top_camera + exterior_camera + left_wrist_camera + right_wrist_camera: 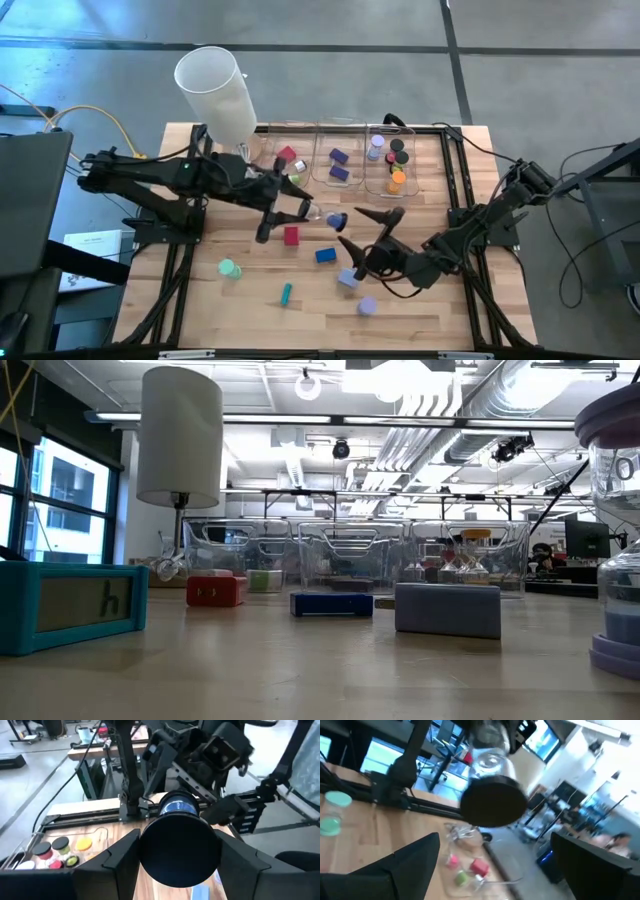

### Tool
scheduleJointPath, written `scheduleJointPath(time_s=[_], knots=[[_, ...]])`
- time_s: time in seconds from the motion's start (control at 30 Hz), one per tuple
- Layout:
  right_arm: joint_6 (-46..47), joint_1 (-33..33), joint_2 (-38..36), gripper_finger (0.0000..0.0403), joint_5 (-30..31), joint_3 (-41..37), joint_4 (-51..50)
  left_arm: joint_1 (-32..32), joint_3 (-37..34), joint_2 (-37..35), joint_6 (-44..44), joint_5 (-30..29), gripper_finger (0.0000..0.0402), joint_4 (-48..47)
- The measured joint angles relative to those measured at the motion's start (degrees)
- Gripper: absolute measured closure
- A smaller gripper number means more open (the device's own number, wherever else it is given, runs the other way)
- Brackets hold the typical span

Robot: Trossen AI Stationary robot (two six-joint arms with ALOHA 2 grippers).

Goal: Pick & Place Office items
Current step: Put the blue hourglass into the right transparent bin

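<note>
The left gripper [322,212] pinches a dark blue hourglass [336,220] above the middle of the table [440,310], just in front of the three clear bins [340,130]. The right gripper [366,232] hovers close by with its fingers spread, holding nothing. Other office items lie loose on the table: a red block [291,235], a blue block [325,255], a lavender block [347,279], a green hourglass [229,268] and a teal digital timer.

Bench [180,300] light wood. Red block [291,235], blue block [325,255], teal digital timer, green hourglass [229,268], lavender hourglass [367,306]. White cylinder [216,92].
</note>
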Motion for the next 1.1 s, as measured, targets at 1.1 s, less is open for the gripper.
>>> scheduleJointPath(time_s=[1.1], knots=[[-21.3,-4.24,0.04,0.0124,-8.85,0.0,12.5,1.57,0.0,2.13,-2.55,2.13,0.0198,4.01]])
